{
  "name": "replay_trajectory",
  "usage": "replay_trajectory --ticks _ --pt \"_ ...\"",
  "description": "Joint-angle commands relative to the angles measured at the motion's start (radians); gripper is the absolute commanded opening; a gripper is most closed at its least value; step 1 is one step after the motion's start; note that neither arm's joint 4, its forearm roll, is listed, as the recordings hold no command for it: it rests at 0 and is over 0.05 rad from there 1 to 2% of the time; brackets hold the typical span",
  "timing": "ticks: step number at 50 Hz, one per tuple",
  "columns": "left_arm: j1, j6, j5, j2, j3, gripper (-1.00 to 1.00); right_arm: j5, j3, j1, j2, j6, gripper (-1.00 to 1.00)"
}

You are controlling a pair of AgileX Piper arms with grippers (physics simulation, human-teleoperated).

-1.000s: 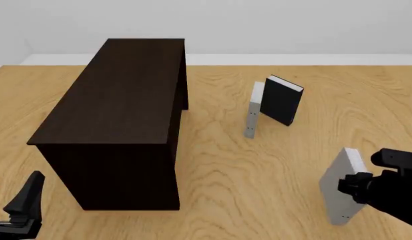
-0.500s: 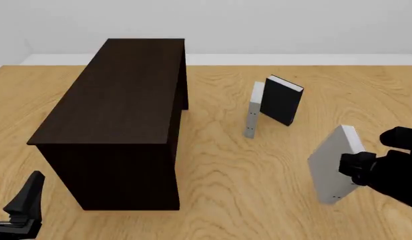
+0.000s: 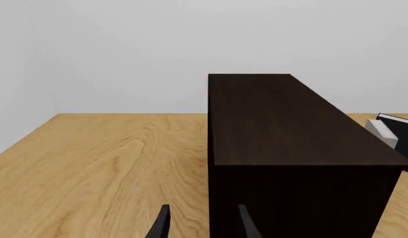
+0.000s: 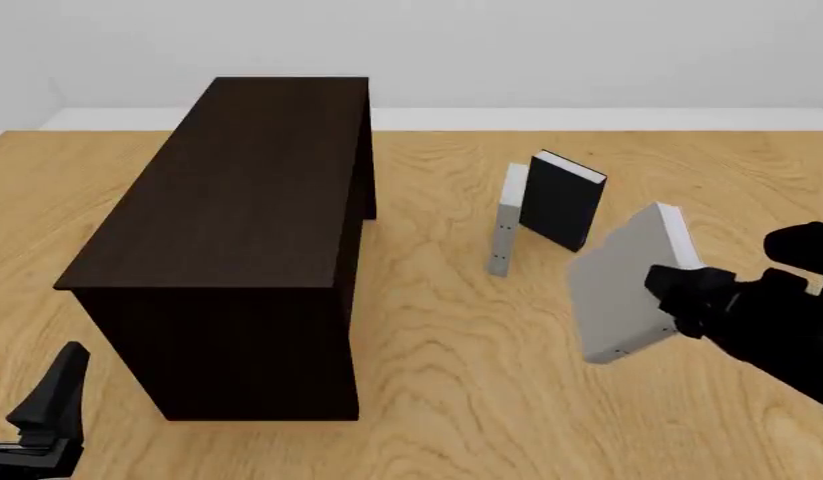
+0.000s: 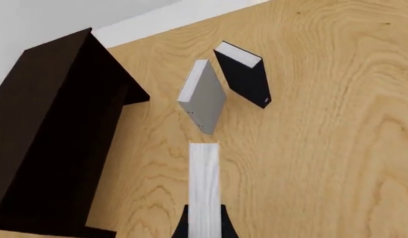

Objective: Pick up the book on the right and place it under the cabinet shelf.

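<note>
The cabinet shelf (image 4: 238,230) waits at left on the table (image 4: 451,350). I have the book (image 4: 625,285) lifted and tilted, right pincer (image 4: 667,290) clamped on it, right of the shelf; carrying it under remains. My left pincer (image 3: 200,225) idles, fingers apart.

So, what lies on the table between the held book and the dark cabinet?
Two books: in the front view, a standing grey one and a standing black one separate the grey book in the right claw from the cabinet.

Front overview; both wrists toward cabinet (image 4: 238,230)
</note>
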Motion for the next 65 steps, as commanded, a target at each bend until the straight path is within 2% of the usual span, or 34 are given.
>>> replay_trajectory --ticks 1,6,15,19,32,51,60,63,65 --pt "0.0 0.0 0.0 0.0 0.0 1.0 -0.121 0.008 0.059 -0.008 0.105 -1.0" --pt "0.0 0.0 0.0 0.0 0.0 1.0 -0.183 0.038 0.087 -0.007 0.163 -1.0" --pt "0.0 0.0 0.0 0.0 0.0 1.0 -0.289 0.075 0.125 0.038 0.212 -1.0" --pt "0.0 0.0 0.0 0.0 0.0 1.0 -0.344 0.095 0.154 0.054 0.251 -1.0" --pt "0.0 0.0 0.0 0.0 0.0 1.0 -0.477 0.103 0.202 0.122 0.294 -1.0" --pt "0.0 0.0 0.0 0.0 0.0 1.0 -0.736 0.114 0.275 0.363 0.339 -1.0" --pt "0.0 0.0 0.0 0.0 0.0 1.0 -0.815 0.096 0.289 0.466 0.343 -1.0" --pt "0.0 0.0 0.0 0.0 0.0 1.0 -0.856 0.096 0.286 0.497 0.354 -1.0" --pt "0.0 0.0 0.0 0.0 0.0 1.0 -0.905 0.11 0.29 0.516 0.38 -1.0"
